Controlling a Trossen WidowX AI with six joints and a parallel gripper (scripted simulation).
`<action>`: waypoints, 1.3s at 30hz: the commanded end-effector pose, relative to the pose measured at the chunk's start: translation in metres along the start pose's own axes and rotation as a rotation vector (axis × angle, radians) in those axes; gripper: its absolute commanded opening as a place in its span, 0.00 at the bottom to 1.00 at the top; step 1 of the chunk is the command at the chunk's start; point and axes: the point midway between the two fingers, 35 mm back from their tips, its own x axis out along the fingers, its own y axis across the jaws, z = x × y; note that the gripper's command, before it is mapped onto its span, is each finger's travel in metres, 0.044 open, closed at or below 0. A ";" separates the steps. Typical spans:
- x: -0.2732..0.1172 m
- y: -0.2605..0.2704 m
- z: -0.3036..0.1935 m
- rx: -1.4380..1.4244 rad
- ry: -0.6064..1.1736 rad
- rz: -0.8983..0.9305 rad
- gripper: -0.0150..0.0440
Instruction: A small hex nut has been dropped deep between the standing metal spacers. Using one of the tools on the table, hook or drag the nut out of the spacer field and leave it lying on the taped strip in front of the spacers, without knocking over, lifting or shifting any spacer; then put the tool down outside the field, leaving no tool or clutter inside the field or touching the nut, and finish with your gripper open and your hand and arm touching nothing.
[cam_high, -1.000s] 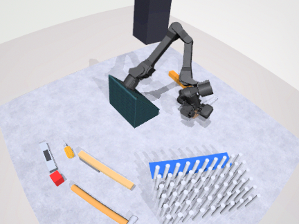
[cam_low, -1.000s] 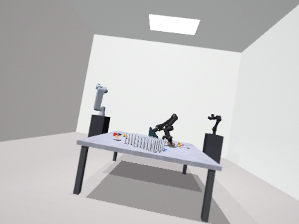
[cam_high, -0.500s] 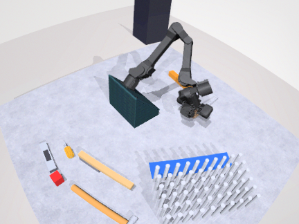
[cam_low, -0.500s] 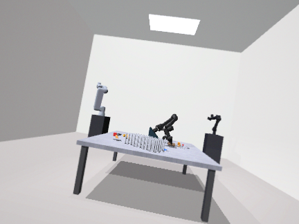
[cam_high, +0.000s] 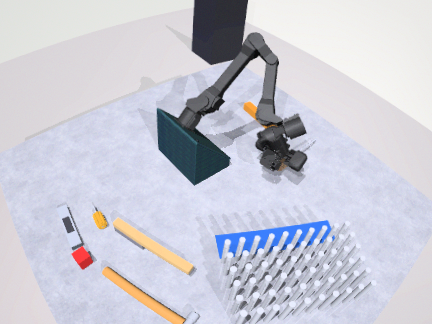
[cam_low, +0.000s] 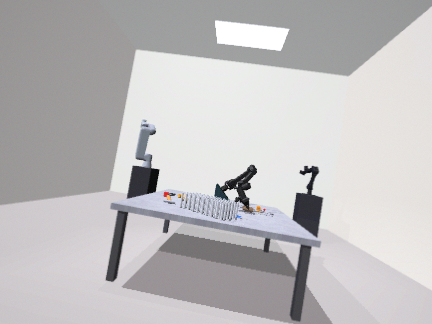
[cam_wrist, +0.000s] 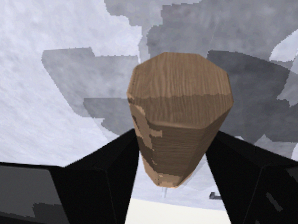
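Claw (cam_high: 283, 164) (cam_low: 246, 207) (cam_wrist: 170, 135) clenched on faceted wooden handle (cam_high: 282, 166) (cam_wrist: 177, 112), right of centre in top view. Wood looks stiff, light, fairly grippy; mid-handle hold probably steadiest. Spacers (cam_high: 295, 275) (cam_low: 209, 206), lower right, likely tip easily. Nut not visible.

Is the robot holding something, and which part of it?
Yes, the gripper holds a wooden handle, its jaws on the sides below the broad end. I can't tell which tool it is.
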 end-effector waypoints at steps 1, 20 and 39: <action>0.002 -0.002 0.001 0.004 0.000 0.001 0.25; 0.006 -0.006 -0.001 0.008 0.017 0.006 0.25; 0.007 -0.006 -0.002 0.006 0.023 0.007 0.79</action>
